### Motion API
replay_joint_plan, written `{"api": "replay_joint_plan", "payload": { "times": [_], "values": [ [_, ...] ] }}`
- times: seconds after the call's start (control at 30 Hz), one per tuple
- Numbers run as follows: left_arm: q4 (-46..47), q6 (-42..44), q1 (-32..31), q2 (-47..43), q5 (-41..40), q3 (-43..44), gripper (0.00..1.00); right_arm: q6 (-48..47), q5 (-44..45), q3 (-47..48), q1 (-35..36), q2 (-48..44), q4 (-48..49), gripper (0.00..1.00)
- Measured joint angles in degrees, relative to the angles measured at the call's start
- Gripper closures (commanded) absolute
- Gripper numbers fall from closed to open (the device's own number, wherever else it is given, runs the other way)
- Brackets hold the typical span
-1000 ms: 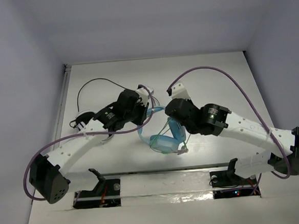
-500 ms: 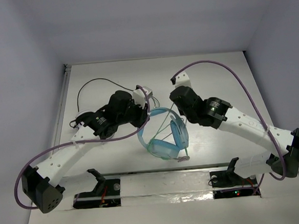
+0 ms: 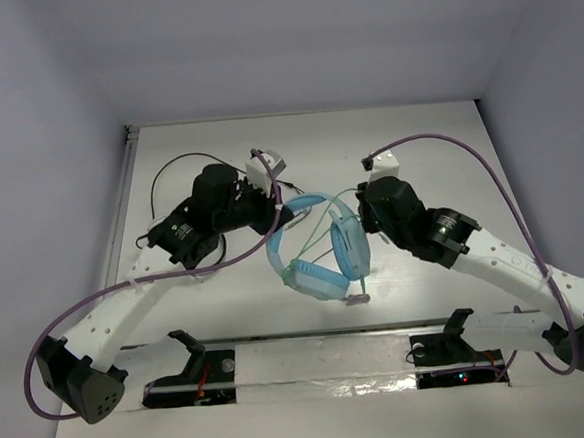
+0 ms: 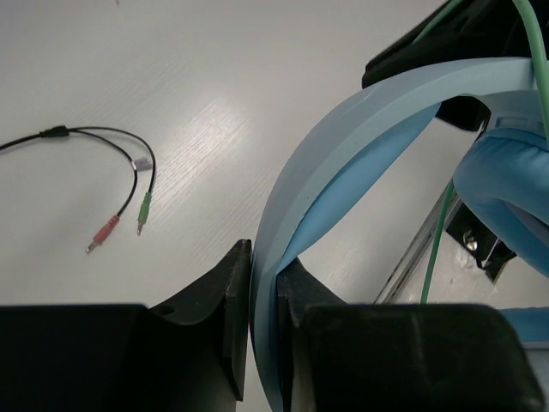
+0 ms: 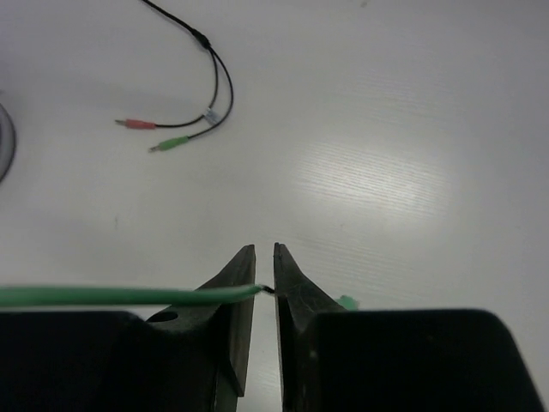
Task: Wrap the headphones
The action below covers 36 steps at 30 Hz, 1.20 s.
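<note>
The light blue headphones (image 3: 319, 252) are held off the table in the middle, band arching to the back, cups low at the front. My left gripper (image 3: 284, 213) is shut on the wide band; in the left wrist view the band (image 4: 343, 146) runs up out of my gripper (image 4: 264, 296), with a padded cup (image 4: 506, 193) at the right. The thin pale green cable (image 3: 323, 235) runs from the headphones to my right gripper (image 3: 359, 202). In the right wrist view my gripper (image 5: 265, 287) is shut on the cable's end (image 5: 103, 296).
Smaller black-and-white headphones (image 3: 158, 233) lie at the left, mostly under my left arm, their black cable (image 3: 183, 161) looping back. Its red and green plugs show in the left wrist view (image 4: 120, 223) and the right wrist view (image 5: 159, 135). A metal rail (image 3: 320, 332) crosses the front.
My left gripper has moved up with the band. My right gripper has turned with the cable. The headphones have turned and opened out between them.
</note>
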Motion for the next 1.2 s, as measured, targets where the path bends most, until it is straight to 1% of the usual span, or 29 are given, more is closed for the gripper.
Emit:
{"api": "replay_joint_plan", "payload": {
  "times": [0.1, 0.2, 0.23, 0.27, 0.37, 0.7, 0.9, 1.07, 1.2],
  "values": [
    [1.14, -1.05, 1.46, 0.07, 1.49, 1.81, 1.00, 0.63, -3.61, -2.99, -1.07, -2.49, 4.74, 0.80],
    [2.67, -2.38, 2.54, 0.07, 2.56, 3.34, 1.00, 1.01, -7.52, -6.47, -2.47, -4.39, 9.86, 0.82],
    [3.06, -2.84, 2.91, 0.07, 2.84, 3.82, 1.00, 1.18, -8.98, -7.48, -3.02, -4.74, 11.41, 0.85],
    [3.28, -3.19, 3.19, 0.07, 2.97, 4.26, 1.00, 1.33, -10.23, -8.39, -3.58, -4.92, 13.00, 0.90],
    [2.86, -3.41, 3.61, 0.44, 2.56, 5.92, 1.00, 1.99, -12.74, -10.54, -4.70, -5.29, 17.18, 1.00],
    [1.64, -5.16, 5.38, 1.18, 0.00, 7.41, 1.00, 3.41, -15.96, -15.37, -5.40, -10.34, 24.63, 1.00],
    [-0.02, -5.92, 5.64, 3.41, -1.99, 13.05, 1.00, 4.24, -20.79, -20.02, -6.86, -12.39, 30.05, 1.00],
    [-0.04, -8.41, 6.12, 3.78, -6.49, 15.04, 1.00, 6.40, -28.15, -22.12, -9.27, -12.66, 37.68, 1.00],
    [0.24, -11.06, 6.21, 3.85, -9.16, 15.02, 1.00, 10.25, -36.41, -24.55, -10.43, -12.35, 44.11, 1.00]
  ]
}}
